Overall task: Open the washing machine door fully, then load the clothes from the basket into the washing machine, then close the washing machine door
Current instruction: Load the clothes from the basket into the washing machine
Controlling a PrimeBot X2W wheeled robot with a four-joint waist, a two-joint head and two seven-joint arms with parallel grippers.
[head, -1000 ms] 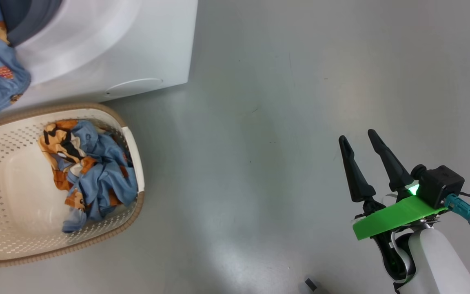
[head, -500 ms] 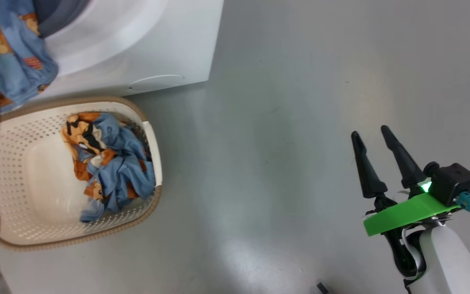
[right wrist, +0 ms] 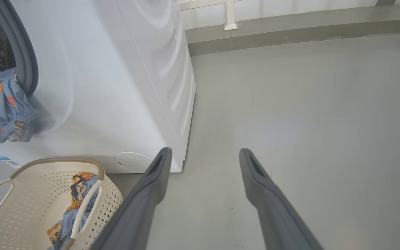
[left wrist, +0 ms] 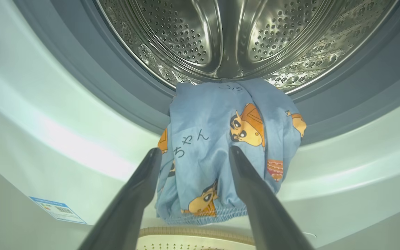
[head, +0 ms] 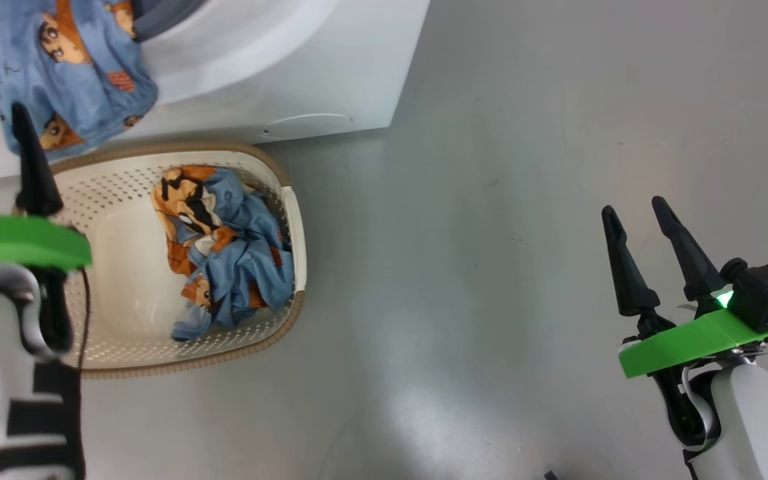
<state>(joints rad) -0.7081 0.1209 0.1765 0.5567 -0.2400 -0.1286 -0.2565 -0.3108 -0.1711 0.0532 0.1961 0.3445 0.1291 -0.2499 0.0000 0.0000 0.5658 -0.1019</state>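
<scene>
The washing machine [head: 304, 73] stands open, its steel drum [left wrist: 221, 34] bare; the washing machine door is out of view. One piece of the clothes [head: 71, 73], blue with cartoon faces, hangs out of the drum mouth over the grey gasket [left wrist: 116, 90]. More clothes [head: 231, 260] lie bundled in the right half of the cream basket [head: 224, 357] on the floor in front. My left gripper [left wrist: 194, 151] is open just in front of the hanging piece [left wrist: 217, 146], not touching it. Far to the right, my right gripper [head: 633, 208] stands open over bare floor.
The basket sits close against the washer's front, below the round flap [head: 304, 125]. A blue label [left wrist: 57, 210] marks the lower front panel. Grey floor [head: 504, 200] stretches to the right of the machine, ending at a low wall base [right wrist: 290, 31].
The head camera has turned, shifting the whole picture to the right. My left arm has come into the head view at the left edge, near the hanging garment. The right arm holds still.
</scene>
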